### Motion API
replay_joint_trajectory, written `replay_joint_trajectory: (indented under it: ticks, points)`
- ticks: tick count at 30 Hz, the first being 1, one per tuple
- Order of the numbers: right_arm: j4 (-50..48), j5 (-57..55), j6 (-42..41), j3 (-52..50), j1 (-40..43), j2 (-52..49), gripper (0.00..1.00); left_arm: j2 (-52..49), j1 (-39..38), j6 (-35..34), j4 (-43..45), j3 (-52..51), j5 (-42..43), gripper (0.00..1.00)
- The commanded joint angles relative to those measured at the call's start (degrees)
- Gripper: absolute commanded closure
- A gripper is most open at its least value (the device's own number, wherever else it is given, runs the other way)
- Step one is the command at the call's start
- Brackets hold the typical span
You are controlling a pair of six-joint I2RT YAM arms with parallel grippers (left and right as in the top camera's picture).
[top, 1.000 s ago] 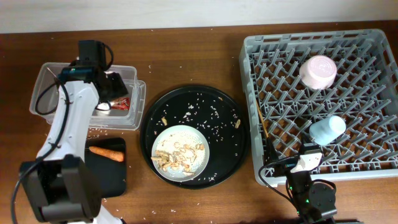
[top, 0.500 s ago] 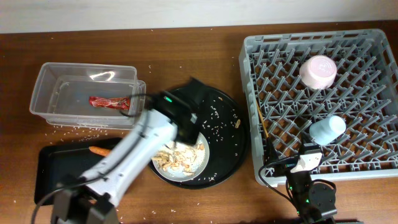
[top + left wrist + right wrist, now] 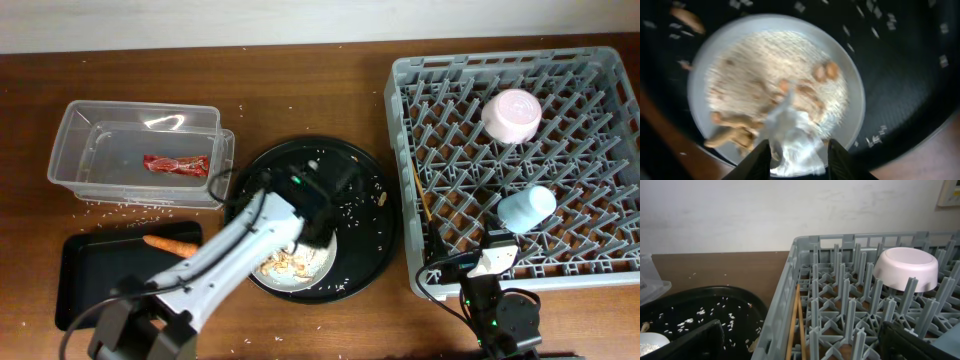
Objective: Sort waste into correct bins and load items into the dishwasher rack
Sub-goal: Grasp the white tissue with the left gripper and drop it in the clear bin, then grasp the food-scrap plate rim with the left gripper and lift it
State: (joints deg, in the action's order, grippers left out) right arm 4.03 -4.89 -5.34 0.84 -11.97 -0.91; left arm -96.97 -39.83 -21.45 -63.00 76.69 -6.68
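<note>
1. Step in hand, as I read it: grabbing the crumpled white tissue (image 3: pixel 790 127) off the plate (image 3: pixel 855 112). The plate sits on the round black tray (image 3: pixel 372 215). The tissue lies on top of the food scraps (image 3: pixel 732 135), toward one edge of the plate.
2. The left gripper (image 3: pixel 798 146) is right over it, spread, with one finger on either side of the tissue. It doesn't look like it's squeezing yet, but the wrist view is blurry, so I can't tell if the pads touch the paper.
3. To do it well, go down only till the tips reach the tissue's lower folds, then close. Too deep and you pinch scraps too, or scrape the plate and shove it around.
4. Lift straight up and check nothing beige is hanging off it.
5. My guess for where it goes is the clear tub (image 3: pixel 100 150), where the red wrapper (image 3: pixel 176 165) lies. The carrot (image 3: pixel 170 243) is in the shallow black tray (image 3: pixel 85 280), so that looks like the food bin.
6. The right gripper (image 3: pixel 802 330) is wide open at the near edge of the dishwasher rack (image 3: pixel 777 305), holding nothing.
</note>
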Motion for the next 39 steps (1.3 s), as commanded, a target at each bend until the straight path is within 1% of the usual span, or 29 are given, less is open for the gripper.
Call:
replay_joint_trajectory:
  ticks: [1,3,6,8,10,12,13,14,15,16,18,19,20,21,22,23,24,26,27,30,34,35,38,39]
  points:
    - [0.09,0.33,0.44,-0.52,0.42,0.48,0.02,3.30,5.79,1.99,-3.13,6.64,-9.79,0.64]
    - [0.09,0.33,0.44,-0.52,0.42,0.48,0.02,4.02,10.73,2.23,-4.31,11.80,-12.37,0.64]
    - [0.09,0.33,0.44,-0.52,0.42,0.48,0.02,4.07,17.33,4.04,-3.48,16.68,-12.37,0.64]
    - [0.09,0.33,0.44,-0.52,0.42,0.48,0.02,4.07,22.01,4.74,-1.68,17.92,-12.20,0.64]
    - [0.09,0.33,0.44,-0.52,0.42,0.48,0.02,3.72,27.19,4.92,1.36,17.86,-12.20,0.67]
    - [0.09,0.33,0.44,-0.52,0.42,0.48,0.02,2.32,30.88,4.94,4.55,17.51,-12.22,0.67]
    - [0.09,0.33,0.44,-0.52,0.42,0.48,0.02,0.90,32.87,5.77,7.15,16.81,-11.96,0.62]
    - [0.09,0.33,0.44,-0.52,0.42,0.48,0.01,-0.70,34.38,6.43,9.03,16.24,-11.06,0.44]
    - [0.09,0.33,0.44,-0.52,0.42,0.48,0.02,-2.54,35.74,6.62,9.90,16.09,-9.33,0.18]
    - [0.09,0.33,0.44,-0.52,0.42,0.48,0.02,-4.79,37.27,6.62,10.08,16.09,-6.62,0.01]
    - [0.09,0.33,0.44,-0.52,0.42,0.48,0.02,-7.30,39.60,6.60,8.96,16.11,-1.62,0.01]
    - [0.09,0.33,0.44,-0.52,0.42,0.48,0.02,-7.78,40.44,6.62,8.72,16.11,0.57,0.04]
    - [0.09,0.33,0.44,-0.52,0.42,0.48,0.02,-7.93,41.31,7.32,8.81,16.11,2.34,0.35]
    - [0.09,0.33,0.44,-0.52,0.42,0.48,0.02,-7.93,41.75,7.30,8.79,16.11,2.14,0.65]
    - [0.09,0.33,0.44,-0.52,0.42,0.48,0.02,-7.69,42.51,6.34,8.79,16.17,2.64,0.81]
    - [0.09,0.33,0.44,-0.52,0.42,0.48,0.02,-7.54,42.91,5.51,8.94,16.20,4.59,0.78]
    - [0.09,0.33,0.44,-0.52,0.42,0.48,0.02,-7.34,42.99,6.34,8.94,16.28,7.76,0.66]
    - [0.09,0.33,0.44,-0.52,0.42,0.48,0.02,-6.62,41.90,8.35,6.99,16.37,9.68,0.55]
    - [0.09,0.33,0.44,-0.52,0.42,0.48,0.02,-6.08,40.70,8.35,5.44,16.37,9.46,0.51]
    - [0.09,0.33,0.44,-0.52,0.42,0.48,0.02,-4.48,35.58,8.33,1.70,16.37,8.85,0.48]
    - [0.09,0.33,0.44,-0.52,0.42,0.48,0.02,-3.63,21.86,8.28,-5.44,16.35,3.48,0.47]
    - [0.09,0.33,0.44,-0.52,0.42,0.48,0.02,-3.78,16.90,8.20,-7.13,15.91,1.53,0.47]
    - [0.09,0.33,0.46,-0.52,0.42,0.48,0.02,-3.78,7.93,5.11,-8.00,14.05,-0.79,0.43]
    - [0.09,0.33,0.44,-0.52,0.42,0.48,0.02,-3.78,6.16,4.31,-7.96,13.44,-0.81,0.42]
